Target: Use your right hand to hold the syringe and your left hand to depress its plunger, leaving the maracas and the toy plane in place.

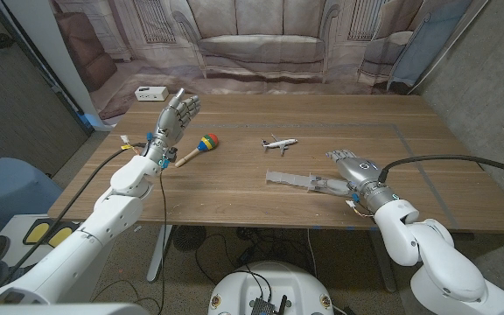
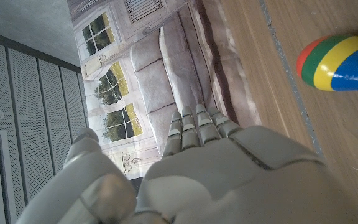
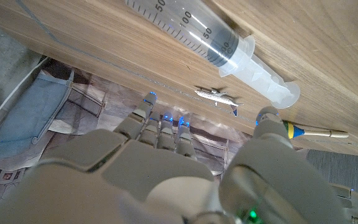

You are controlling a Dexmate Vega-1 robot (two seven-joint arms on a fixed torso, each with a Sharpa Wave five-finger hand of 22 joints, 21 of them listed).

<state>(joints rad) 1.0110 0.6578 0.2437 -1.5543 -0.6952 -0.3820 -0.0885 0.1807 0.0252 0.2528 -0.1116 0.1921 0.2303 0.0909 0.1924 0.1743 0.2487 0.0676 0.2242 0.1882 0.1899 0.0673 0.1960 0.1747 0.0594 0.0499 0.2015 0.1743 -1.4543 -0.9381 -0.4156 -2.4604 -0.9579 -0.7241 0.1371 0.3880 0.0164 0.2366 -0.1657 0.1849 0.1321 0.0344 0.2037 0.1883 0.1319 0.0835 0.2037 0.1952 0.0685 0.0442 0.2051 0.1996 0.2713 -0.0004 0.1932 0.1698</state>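
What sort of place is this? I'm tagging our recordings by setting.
Probably a lab or test room, not a home: the living-room sofa is only a printed backdrop behind the wooden table, with bare grey walls and cables beside it.

Wooden bench (image 1: pixel 234 197) carried a white box (image 1: pixel 150 93) at its far left corner. Printed backdrop (image 1: pixel 261 39) showing a sofa and windows hung behind the far edge. Blue chair (image 1: pixel 7 188) stood left of the bench, beside a yellow-and-black object (image 1: pixel 46 232) on a white stand.
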